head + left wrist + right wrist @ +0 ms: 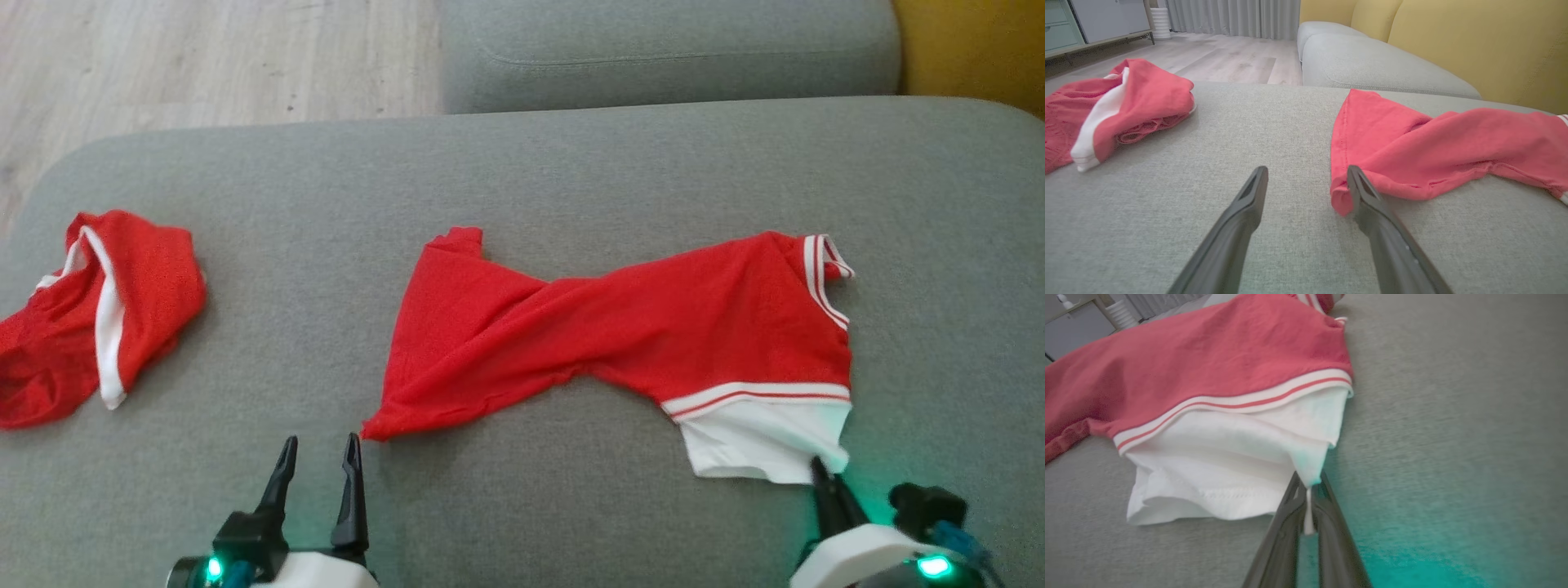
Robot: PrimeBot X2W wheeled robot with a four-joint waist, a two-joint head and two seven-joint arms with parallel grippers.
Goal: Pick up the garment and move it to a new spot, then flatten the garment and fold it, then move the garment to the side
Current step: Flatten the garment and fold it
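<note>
1. Leftward, a second garment (106,310) sits at the cushion's (531,163) left edge; I should avoid it.
2. My left gripper (321,441) hangs open, front-left, just beside the shirt's (653,327) red hem corner.
3. Shirt lies twisted mid-cushion; I judge it light and limp, best taken by its corners.
4. My right gripper (819,469) pinches its white corner, front-right; bare cushion lies behind.

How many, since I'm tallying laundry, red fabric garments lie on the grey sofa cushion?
2. A crumpled red-and-white fabric garment lies at the grey sofa cushion's left edge; a twisted red fabric shirt with white trim stretches from centre to right. Others could lie outside the frame.
</note>
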